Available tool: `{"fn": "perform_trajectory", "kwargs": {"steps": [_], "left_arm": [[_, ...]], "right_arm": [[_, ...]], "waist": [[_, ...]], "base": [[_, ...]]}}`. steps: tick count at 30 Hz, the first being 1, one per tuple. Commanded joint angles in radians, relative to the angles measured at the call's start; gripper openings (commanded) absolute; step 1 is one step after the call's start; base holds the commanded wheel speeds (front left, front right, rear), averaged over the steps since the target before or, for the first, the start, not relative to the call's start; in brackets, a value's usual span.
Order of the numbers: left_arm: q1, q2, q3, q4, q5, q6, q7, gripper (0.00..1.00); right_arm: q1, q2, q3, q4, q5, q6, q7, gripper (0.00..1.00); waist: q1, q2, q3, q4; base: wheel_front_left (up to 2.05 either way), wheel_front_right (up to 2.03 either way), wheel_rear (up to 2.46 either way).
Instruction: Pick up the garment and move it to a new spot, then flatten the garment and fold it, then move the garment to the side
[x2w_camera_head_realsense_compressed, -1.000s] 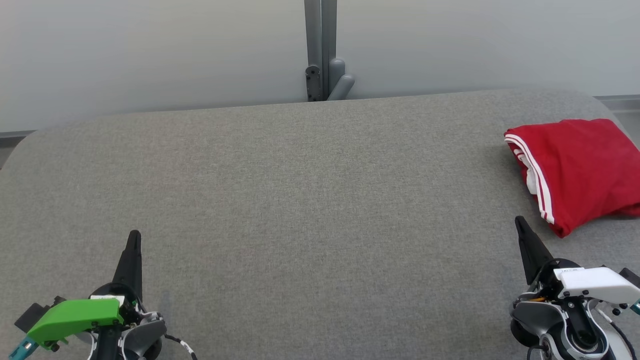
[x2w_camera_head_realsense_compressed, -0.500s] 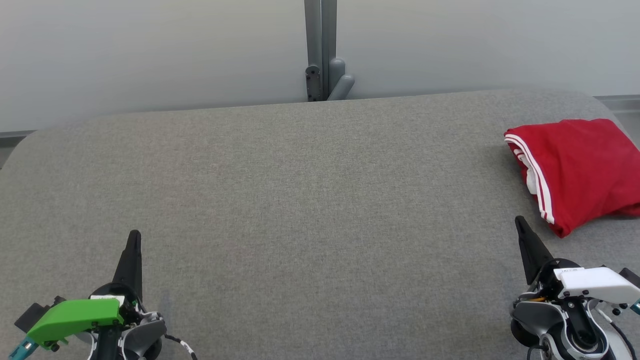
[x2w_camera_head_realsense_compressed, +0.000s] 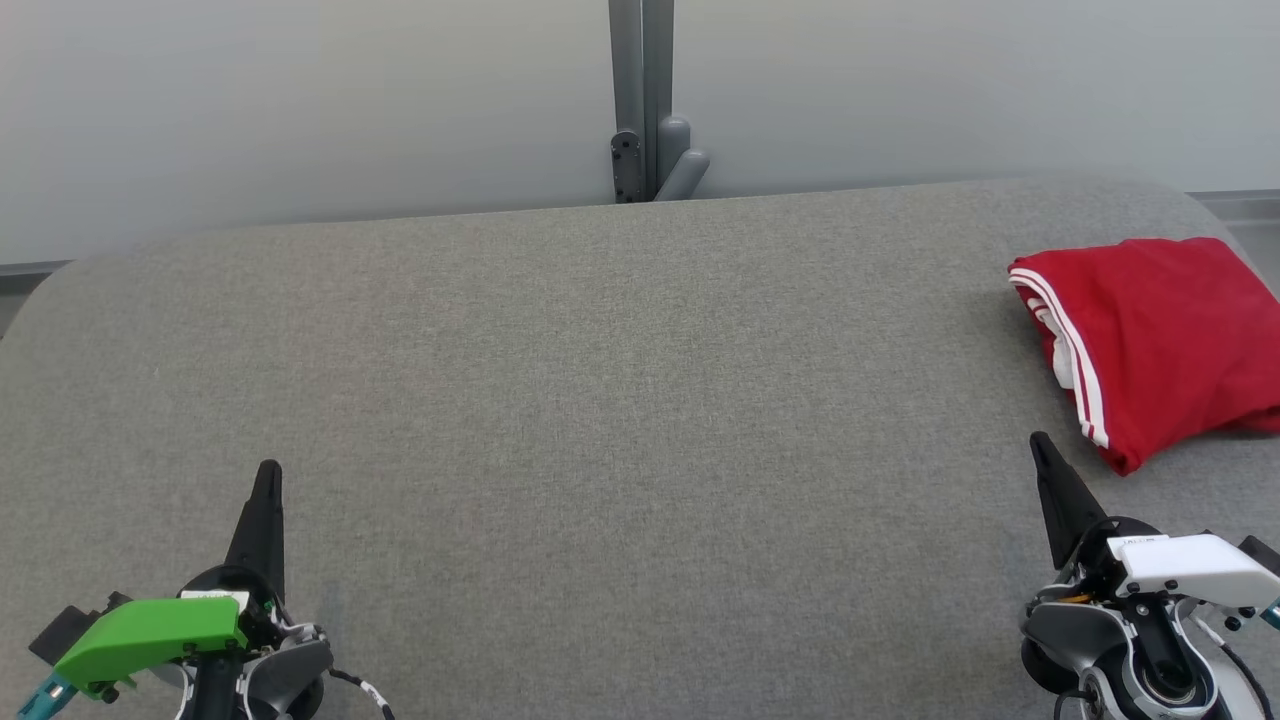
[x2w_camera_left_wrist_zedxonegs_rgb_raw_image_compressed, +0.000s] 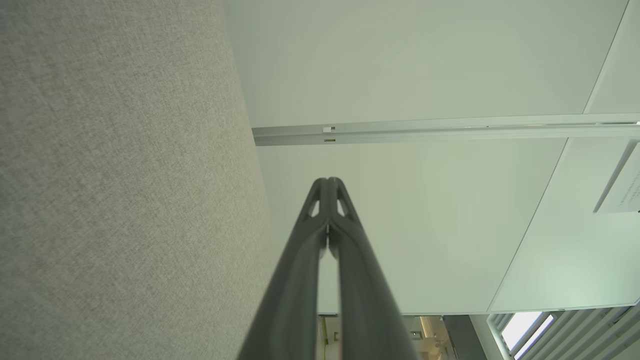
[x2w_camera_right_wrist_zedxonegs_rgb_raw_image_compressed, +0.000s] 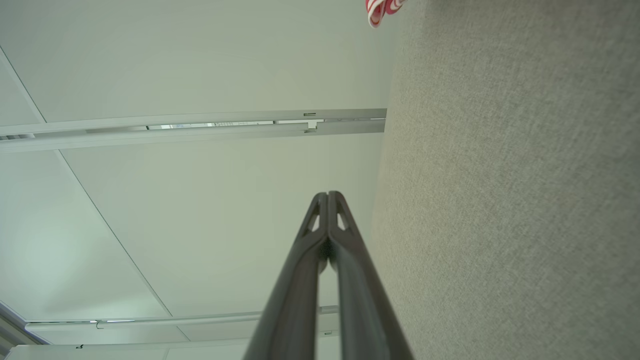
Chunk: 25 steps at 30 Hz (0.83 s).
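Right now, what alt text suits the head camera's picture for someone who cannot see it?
A bundled red garment with white stripes lies at the right edge of a grey fabric-covered table. The left gripper and right gripper, both shut and empty, point forward at the near corners.

One garment (x2w_camera_head_realsense_compressed: 1150, 340); one table (x2w_camera_head_realsense_compressed: 600, 400); one wall post (x2w_camera_head_realsense_compressed: 640, 100); two sets: left fingers (x2w_camera_head_realsense_compressed: 262, 520), right fingers (x2w_camera_head_realsense_compressed: 1056, 490).

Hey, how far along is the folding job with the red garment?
Done, it seems: the red garment lies folded in a compact bundle at the right edge of the table. In hand: nothing; the left gripper and right gripper are shut and empty, apart from it. Left: apparently nothing.
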Motion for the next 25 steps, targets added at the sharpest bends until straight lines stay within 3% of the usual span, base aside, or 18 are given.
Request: {"fn": "perform_trajectory", "kwargs": {"steps": [1,25], "left_arm": [[-0.013,0.006,0.004,-0.001,-0.001,-0.004,0.0,0.0],[-0.013,0.006,0.004,-0.001,-0.001,-0.004,0.0,0.0]], "right_arm": [[-0.004,-0.005,0.0,-0.005,0.007,0.0,0.003,0.0],[-0.004,-0.005,0.0,-0.005,0.007,0.0,0.003,0.0]], "waist": [[0.0,0.0054,0.0,0.0],[0.0,0.0054,0.0,0.0]], "base": [[0.0,0.0,0.0],[0.0,0.0,0.0]]}}
